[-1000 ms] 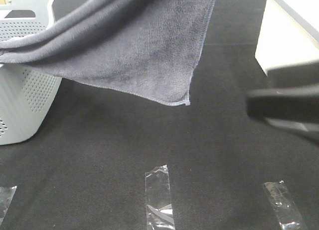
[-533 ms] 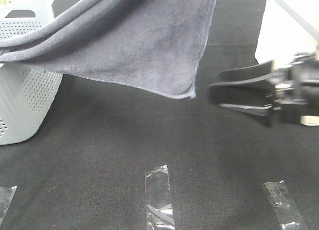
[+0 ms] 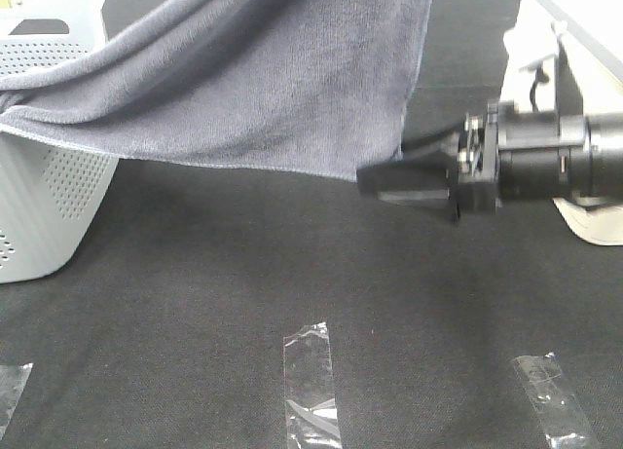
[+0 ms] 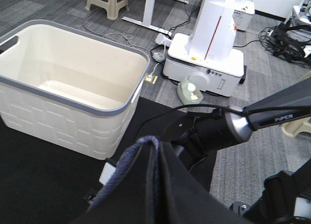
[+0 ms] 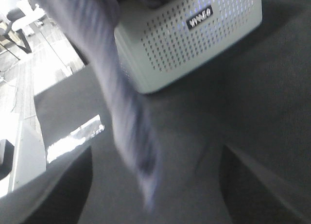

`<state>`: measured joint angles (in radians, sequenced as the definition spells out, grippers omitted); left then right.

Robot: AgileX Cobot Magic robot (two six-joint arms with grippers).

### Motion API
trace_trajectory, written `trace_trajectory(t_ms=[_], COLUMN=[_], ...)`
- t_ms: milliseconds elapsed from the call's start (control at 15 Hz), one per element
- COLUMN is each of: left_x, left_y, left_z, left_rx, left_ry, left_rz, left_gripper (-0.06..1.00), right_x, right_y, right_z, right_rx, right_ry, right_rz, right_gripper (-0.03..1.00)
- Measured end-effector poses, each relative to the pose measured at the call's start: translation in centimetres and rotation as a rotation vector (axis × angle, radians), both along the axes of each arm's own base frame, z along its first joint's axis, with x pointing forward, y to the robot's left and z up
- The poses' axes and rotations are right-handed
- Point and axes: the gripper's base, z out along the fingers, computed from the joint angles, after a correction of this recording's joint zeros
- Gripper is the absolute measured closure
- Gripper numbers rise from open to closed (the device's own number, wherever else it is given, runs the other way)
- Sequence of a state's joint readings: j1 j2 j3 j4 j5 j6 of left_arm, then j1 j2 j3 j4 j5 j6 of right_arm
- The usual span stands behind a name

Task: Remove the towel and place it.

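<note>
Black surface (image 3: 292, 274) under everything. Towel (image 3: 273, 89) hangs in air, one end draped over grey basket (image 3: 49, 196). Left claw (image 4: 155, 185) pressed together, pinching towel fold. Right claw (image 3: 384, 174) spread, at towel's lower corner. Likely risks: loose corner swings and claw closes on nothing; draped end drags basket. Tape strips (image 3: 311, 381) block nothing.

**Black-covered table and its load**

The table (image 3: 243, 274) carried a black cloth cover. A pale perforated basket (image 3: 44, 205) stood on it at the left edge of the high view. Clear tape lay stuck along the near side, well apart: a left strip (image 3: 10, 391), a middle strip (image 3: 311, 386) and a right strip (image 3: 555, 402). The left wrist view showed a cream tub (image 4: 73, 88) standing on black cover.
</note>
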<state>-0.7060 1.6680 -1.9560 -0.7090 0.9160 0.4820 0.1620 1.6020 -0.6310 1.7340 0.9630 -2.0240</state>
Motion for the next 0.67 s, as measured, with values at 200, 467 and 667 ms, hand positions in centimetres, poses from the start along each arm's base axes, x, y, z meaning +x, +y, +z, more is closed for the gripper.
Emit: trace_trajectory(t_ms=[200, 467, 667], left_x=[0.33, 0.55, 0.77], left_y=[0.06, 0.11, 0.21], left_z=[0.12, 0.18, 0.15], left_rx=[-0.005, -0.005, 0.004], left_ry=[-0.030, -0.051, -0.065], left_rz=[0.029, 0.049, 0.071], left_gripper=[0.94, 0.94, 0.94], right_x=[0.61, 0.47, 0.46], right_y=[0.26, 0.37, 0.38], right_z=[1.16, 1.42, 1.44], right_rx=[0.042, 0.067, 0.081], right_ry=[-0.039, -0.043, 0.002], right_rz=[0.021, 0.042, 0.031], right_gripper=[0.43, 0.83, 0.97])
